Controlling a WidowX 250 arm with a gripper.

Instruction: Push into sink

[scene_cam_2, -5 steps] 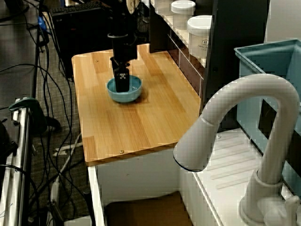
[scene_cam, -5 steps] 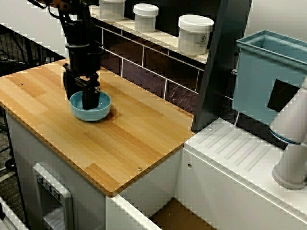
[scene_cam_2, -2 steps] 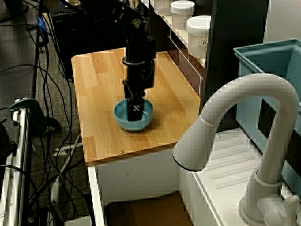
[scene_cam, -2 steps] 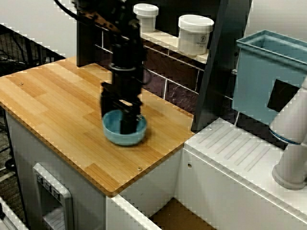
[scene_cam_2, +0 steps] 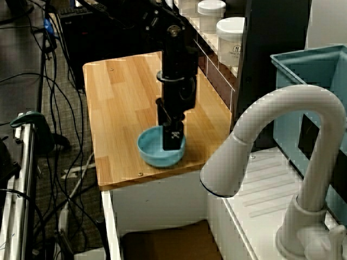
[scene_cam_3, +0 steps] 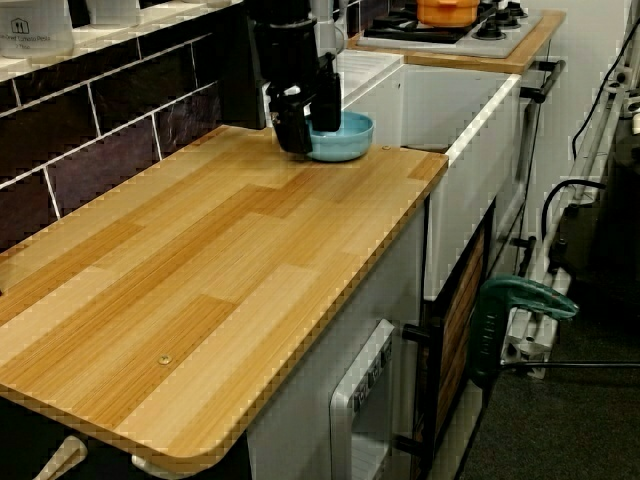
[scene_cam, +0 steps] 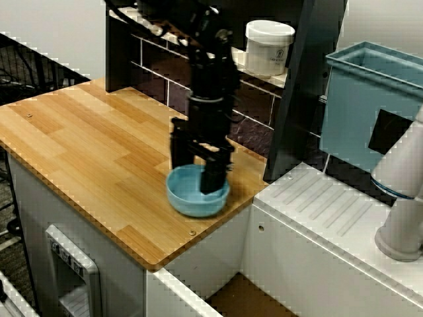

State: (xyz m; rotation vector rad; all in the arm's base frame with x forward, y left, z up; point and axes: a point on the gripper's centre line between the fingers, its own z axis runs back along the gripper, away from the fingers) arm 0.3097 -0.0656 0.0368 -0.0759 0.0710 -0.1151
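A light blue bowl (scene_cam: 188, 198) sits on the wooden counter (scene_cam: 79, 152), close to the edge that borders the sink (scene_cam: 246, 298). The sink is a recess with white walls and a brown floor (scene_cam_2: 165, 244). My black gripper (scene_cam: 196, 170) points straight down and is open, straddling the bowl's rim. One finger (scene_cam: 213, 178) is inside the bowl and the other stands just outside it. From behind the faucet, the gripper (scene_cam_2: 172, 136) hides part of the bowl (scene_cam_2: 152, 154). Along the counter, the bowl (scene_cam_3: 348, 136) lies just beyond the gripper (scene_cam_3: 300, 125), with the sink (scene_cam_3: 470, 95) behind it.
A white faucet (scene_cam_2: 282, 135) arches over the sink. A white ribbed draining surface (scene_cam: 330, 205) and a tall light-blue tub (scene_cam: 367, 99) lie to the right. A dark post (scene_cam: 297, 92) stands at the counter's back corner. White jars (scene_cam: 269, 46) line the shelf.
The gripper has slid the bowl across the counter, from the middle to near the sink-side edge. The fingers have kept the same straddle on the rim.
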